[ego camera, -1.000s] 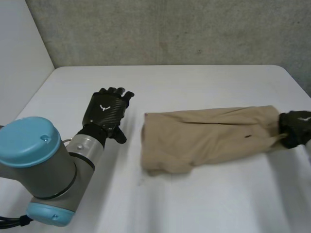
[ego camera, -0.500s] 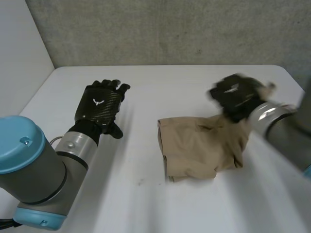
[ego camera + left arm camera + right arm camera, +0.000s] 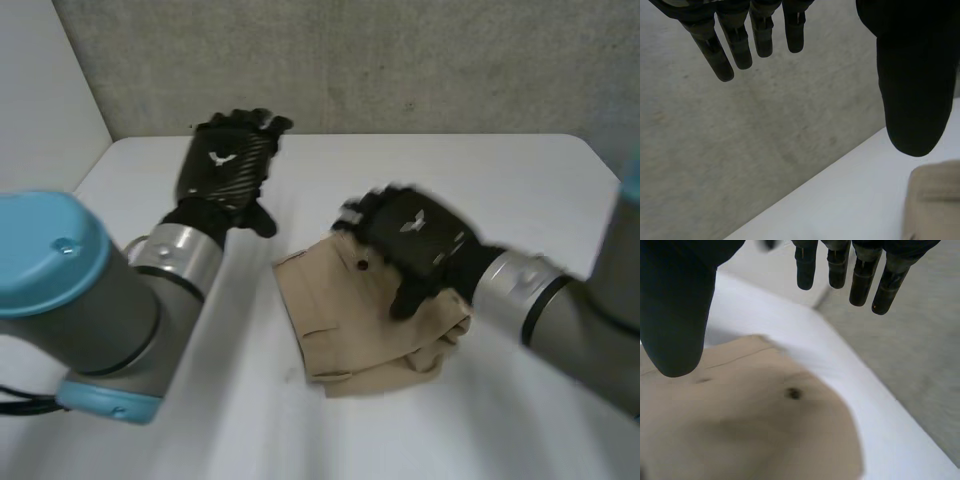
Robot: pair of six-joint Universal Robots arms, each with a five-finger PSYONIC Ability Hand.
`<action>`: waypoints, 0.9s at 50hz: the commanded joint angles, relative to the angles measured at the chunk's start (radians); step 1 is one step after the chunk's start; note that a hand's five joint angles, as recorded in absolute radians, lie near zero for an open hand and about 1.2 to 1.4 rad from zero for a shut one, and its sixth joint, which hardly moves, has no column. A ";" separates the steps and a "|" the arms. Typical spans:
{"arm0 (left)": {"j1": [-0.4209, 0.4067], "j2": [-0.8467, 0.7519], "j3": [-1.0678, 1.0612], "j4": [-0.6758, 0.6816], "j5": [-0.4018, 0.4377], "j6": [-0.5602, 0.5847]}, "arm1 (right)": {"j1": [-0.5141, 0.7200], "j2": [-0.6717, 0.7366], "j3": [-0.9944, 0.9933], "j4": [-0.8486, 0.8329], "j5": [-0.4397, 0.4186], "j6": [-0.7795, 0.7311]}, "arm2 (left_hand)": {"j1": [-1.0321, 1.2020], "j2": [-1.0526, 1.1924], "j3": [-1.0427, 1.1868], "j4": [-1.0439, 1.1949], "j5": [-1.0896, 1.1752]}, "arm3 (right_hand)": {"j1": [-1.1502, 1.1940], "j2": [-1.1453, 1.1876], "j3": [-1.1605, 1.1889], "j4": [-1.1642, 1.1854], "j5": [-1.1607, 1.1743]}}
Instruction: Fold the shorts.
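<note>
On the right hand [image 3: 415, 240] the fingers [image 3: 839, 267] hang straight, spread from the thumb, gripping nothing. Under its palm lie the tan shorts [image 3: 340, 320], folded into a rumpled stack on the white table [image 3: 520, 170]. The left hand [image 3: 228, 165], its fingers [image 3: 740, 45] likewise straight and empty, hovers beside the shorts, clear of the cloth.
</note>
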 commanded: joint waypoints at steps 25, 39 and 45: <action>-0.230 -0.427 0.299 -0.446 -0.233 -0.205 | -0.098 0.447 -0.309 0.195 0.184 0.168 | -0.003 -0.006 -0.014 -0.004 -0.001 | -0.023 -0.042 -0.039 -0.055 -0.066; -0.215 -0.421 0.287 -0.473 -0.220 -0.195 | -0.101 0.439 -0.260 0.194 0.249 -0.025 | -0.003 -0.006 -0.014 -0.004 -0.001 | -0.023 -0.042 -0.039 -0.055 -0.066; -0.215 -0.375 0.300 -0.475 -0.217 -0.192 | -0.103 0.372 -0.259 0.166 0.260 -0.019 | -0.006 -0.009 -0.016 -0.007 -0.004 | -0.023 -0.042 -0.039 -0.055 -0.066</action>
